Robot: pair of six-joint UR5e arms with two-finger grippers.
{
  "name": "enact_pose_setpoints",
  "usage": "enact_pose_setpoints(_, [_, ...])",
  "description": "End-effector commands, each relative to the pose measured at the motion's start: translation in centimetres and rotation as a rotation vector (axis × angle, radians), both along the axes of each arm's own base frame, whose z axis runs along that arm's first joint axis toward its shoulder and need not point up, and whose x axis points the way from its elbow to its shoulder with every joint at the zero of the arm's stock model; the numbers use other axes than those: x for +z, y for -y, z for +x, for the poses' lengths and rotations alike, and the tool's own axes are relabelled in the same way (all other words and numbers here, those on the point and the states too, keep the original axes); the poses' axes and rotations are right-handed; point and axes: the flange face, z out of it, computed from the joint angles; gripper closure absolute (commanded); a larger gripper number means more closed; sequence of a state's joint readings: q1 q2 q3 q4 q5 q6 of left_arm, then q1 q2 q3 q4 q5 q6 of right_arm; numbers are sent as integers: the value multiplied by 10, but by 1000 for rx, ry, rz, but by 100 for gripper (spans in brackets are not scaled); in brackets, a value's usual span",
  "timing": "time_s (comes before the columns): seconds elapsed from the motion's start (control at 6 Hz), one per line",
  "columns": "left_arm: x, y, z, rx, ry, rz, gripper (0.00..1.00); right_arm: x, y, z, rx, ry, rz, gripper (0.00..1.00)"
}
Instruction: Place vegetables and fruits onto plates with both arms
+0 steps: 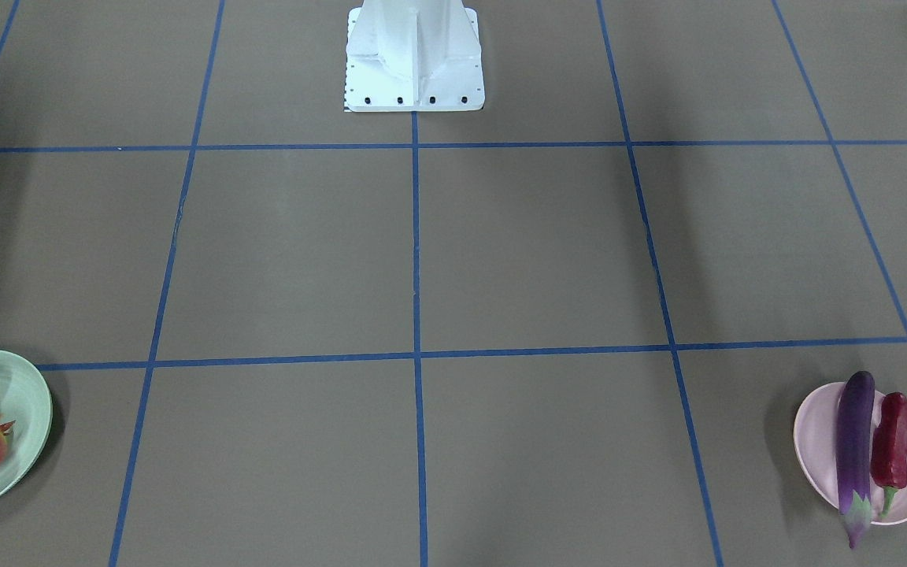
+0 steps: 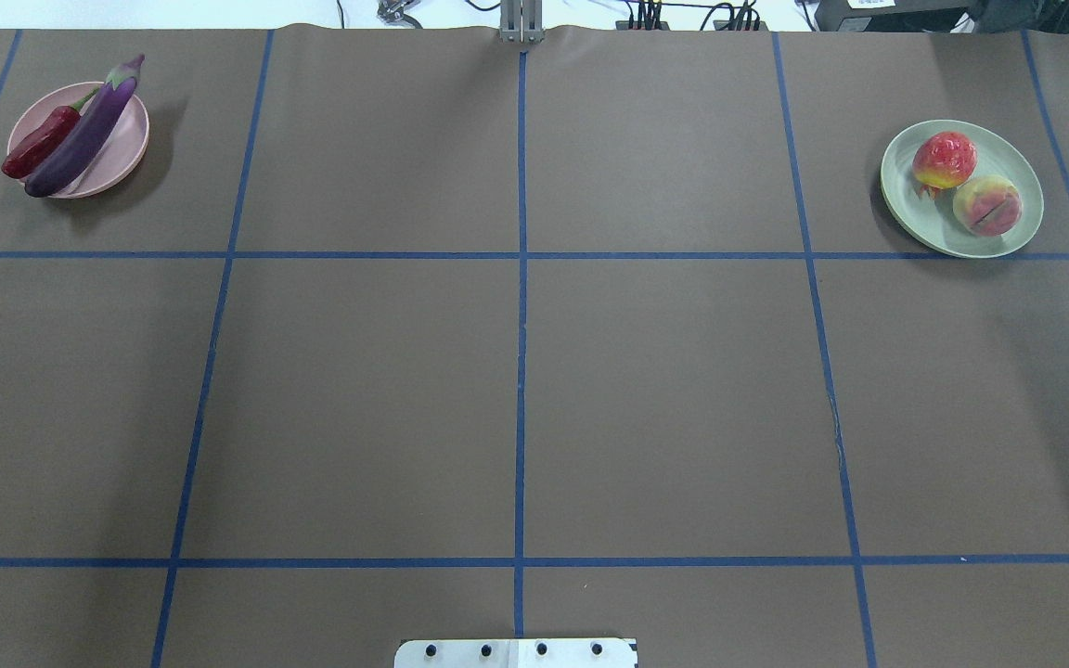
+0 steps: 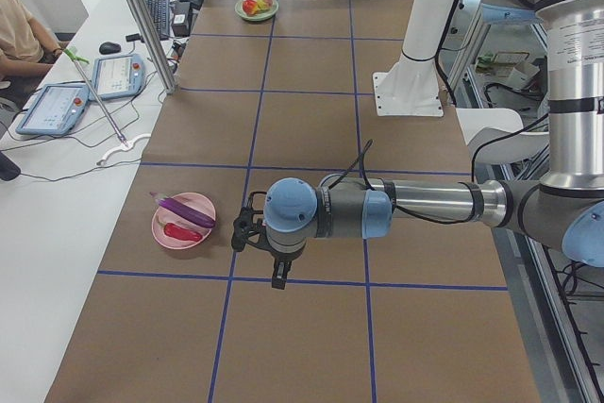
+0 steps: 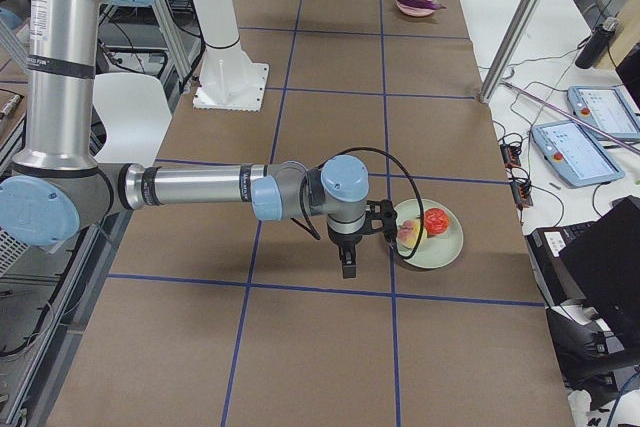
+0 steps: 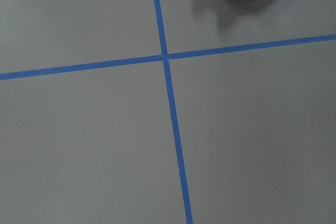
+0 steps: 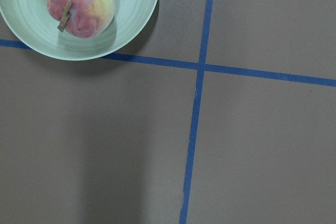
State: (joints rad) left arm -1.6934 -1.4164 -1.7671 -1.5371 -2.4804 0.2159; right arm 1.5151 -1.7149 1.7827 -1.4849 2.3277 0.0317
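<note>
The purple eggplant [image 2: 84, 130] and the red chili pepper [image 2: 41, 144] lie side by side on the pink plate [image 2: 126, 158] at the far left; they also show in the front view as eggplant [image 1: 855, 449] and chili [image 1: 891, 453]. The peach [image 2: 986, 204] and the red pomegranate [image 2: 944, 160] sit on the mint green plate [image 2: 961, 237] at the far right. My left gripper [image 3: 243, 233] hovers beside the pink plate [image 3: 165, 238]. My right gripper [image 4: 346, 251] hovers beside the mint plate [image 4: 440, 252]. Both are open.
The white base block [image 2: 516, 652] stands at the near table edge. Blue tape lines [image 2: 521, 306] grid the brown table. An aluminium post [image 3: 142, 16], tablets [image 3: 55, 106] and a seated operator [image 3: 19, 30] are on the side bench.
</note>
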Motion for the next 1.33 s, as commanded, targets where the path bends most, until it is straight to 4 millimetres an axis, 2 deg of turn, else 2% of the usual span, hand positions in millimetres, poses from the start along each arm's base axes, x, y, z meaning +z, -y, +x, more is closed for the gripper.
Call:
enact_pose_setpoints(0.0, [1,0,0,-1,0,-3,0,0,0,-2,-4,-5,1,0])
enact_pose_setpoints(1.17, [3,-1,0,-1,-1,-8,0,1,2,-9,-20,-26,4,0])
